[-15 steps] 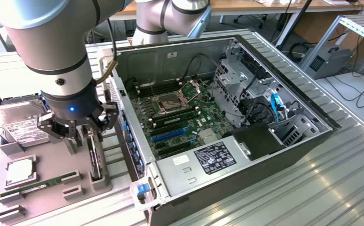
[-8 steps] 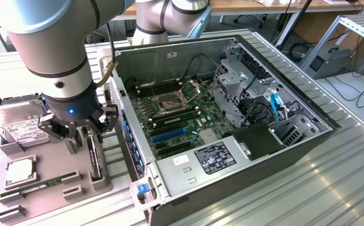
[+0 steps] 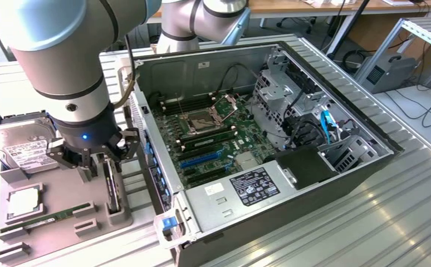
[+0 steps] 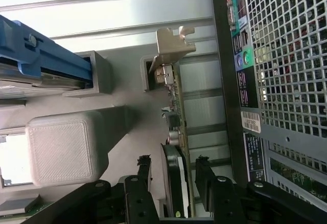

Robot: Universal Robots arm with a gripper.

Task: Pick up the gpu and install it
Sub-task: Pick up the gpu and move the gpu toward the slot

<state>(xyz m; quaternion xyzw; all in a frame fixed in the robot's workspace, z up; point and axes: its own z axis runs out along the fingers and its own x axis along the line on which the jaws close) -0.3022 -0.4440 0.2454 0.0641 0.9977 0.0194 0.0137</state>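
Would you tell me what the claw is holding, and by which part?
Nothing is held: the open claw straddles the gpu without touching it.

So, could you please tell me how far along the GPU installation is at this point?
Done: the hand sits over the gpu, with open fingers on either side of it. In hand: nothing is gripped, and the card stands on edge in its grey holder. Left: the lift and the install. The blue slot on the motherboard in the open case is empty.

A robotics lab: open PC case (image 3: 275, 139) beside the pincer (image 3: 102, 166), ribbed metal table (image 3: 393, 222) (desks (image 3: 312, 6), cables (image 3: 427, 114) beyond).
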